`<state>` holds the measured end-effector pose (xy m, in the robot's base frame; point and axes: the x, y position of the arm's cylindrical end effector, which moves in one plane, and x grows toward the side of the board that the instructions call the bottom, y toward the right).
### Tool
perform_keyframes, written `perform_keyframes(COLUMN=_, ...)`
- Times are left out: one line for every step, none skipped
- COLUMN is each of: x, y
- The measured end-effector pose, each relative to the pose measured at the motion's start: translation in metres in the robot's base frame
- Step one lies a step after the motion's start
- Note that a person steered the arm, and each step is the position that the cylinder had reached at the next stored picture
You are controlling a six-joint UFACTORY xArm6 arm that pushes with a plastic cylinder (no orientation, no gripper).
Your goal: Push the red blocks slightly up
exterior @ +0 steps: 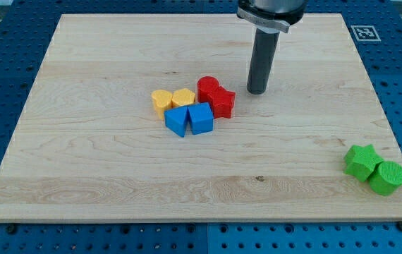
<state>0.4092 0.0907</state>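
Two red blocks sit touching near the board's middle: a rounded one [207, 88] and a star-like one [221, 102] to its lower right. My tip [257, 92] stands on the board just to the right of them, a short gap from the star-like red block and level with the rounded one. The dark rod rises from it to the view's top.
Two yellow blocks [162, 101] [183, 97] touch the red ones on the left. Two blue blocks [177, 120] [201, 118] sit just below them. A green star [361, 161] and a green cylinder [387, 178] lie at the lower right of the wooden board [81, 176].
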Motion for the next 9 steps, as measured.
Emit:
perform_keyframes(x=0.013, y=-0.003)
perform_keyframes(x=0.024, y=-0.009)
perform_keyframes(x=0.048, y=-0.009)
perform_keyframes(x=0.069, y=-0.014)
perform_keyframes(x=0.067, y=-0.031)
perform_keyframes(x=0.031, y=-0.047)
perform_keyframes(x=-0.003, y=-0.069)
perform_keyframes(x=-0.032, y=-0.091)
perform_keyframes(x=-0.061, y=-0.109)
